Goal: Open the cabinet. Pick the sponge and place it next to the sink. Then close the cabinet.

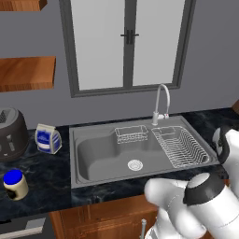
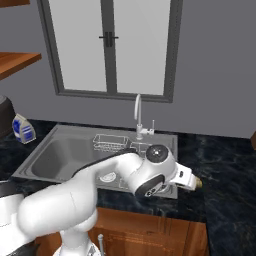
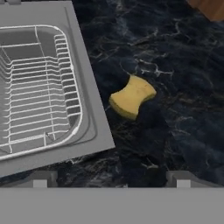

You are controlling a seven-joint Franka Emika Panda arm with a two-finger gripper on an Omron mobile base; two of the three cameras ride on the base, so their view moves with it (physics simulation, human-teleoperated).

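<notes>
One sponge [image 3: 132, 96] beside sink [image 3: 94, 122], fingers [image 3: 40, 178] apart, tips cropped

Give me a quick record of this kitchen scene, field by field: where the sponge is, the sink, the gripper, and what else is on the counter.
sponge: yellow sponge lying flat on the dark counter, beside the sink's rim, not touching it
sink: grey basin with round drain, two wire racks, faucet behind
gripper: gripper above the counter, fingertips apart, holding nothing
counter left of sink: milk carton, toaster, blue-lidded jar
cabinet: wooden fronts below the counter; open or closed cannot be told
</notes>
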